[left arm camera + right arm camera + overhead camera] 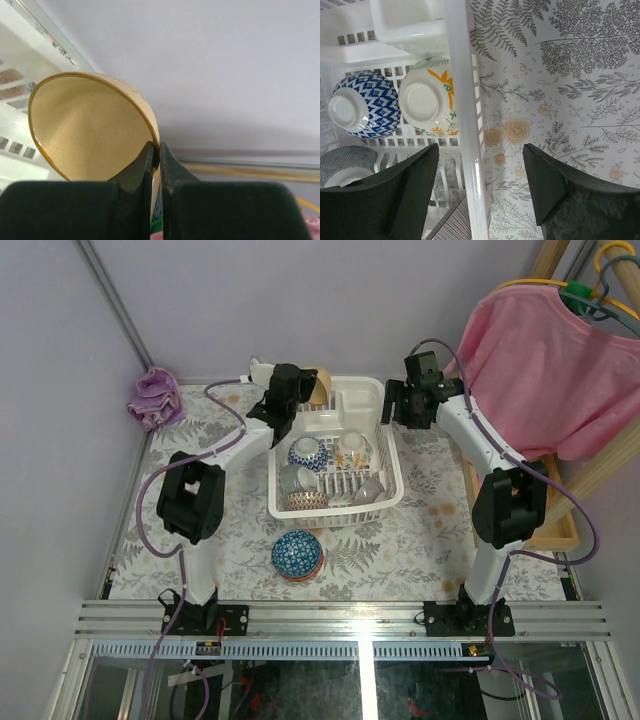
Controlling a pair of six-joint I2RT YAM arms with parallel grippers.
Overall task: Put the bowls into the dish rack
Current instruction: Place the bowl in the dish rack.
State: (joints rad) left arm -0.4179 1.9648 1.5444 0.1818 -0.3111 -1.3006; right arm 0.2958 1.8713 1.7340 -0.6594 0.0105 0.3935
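My left gripper (159, 150) is shut on the rim of an orange-yellow bowl (85, 130), which it holds tilted on edge. From above, that gripper (305, 390) and bowl (320, 385) hang over the back left corner of the white dish rack (391, 455). In the rack lie a blue-white bowl (365, 105), a white bowl with an orange flower (427, 97), a grey-speckled bowl (345, 162) and a striped one (452, 225). My right gripper (481, 165) is open and empty, its jaws straddling the rack's right wall (465, 100). A blue patterned bowl (298, 554) sits upright on the table in front of the rack.
A purple cloth (155, 398) lies at the back left corner of the table. A pink shirt (550, 360) hangs on a hanger at the right, over a wooden frame (560, 530). A reddish patterned bowl (308, 501) rests at the rack's front left.
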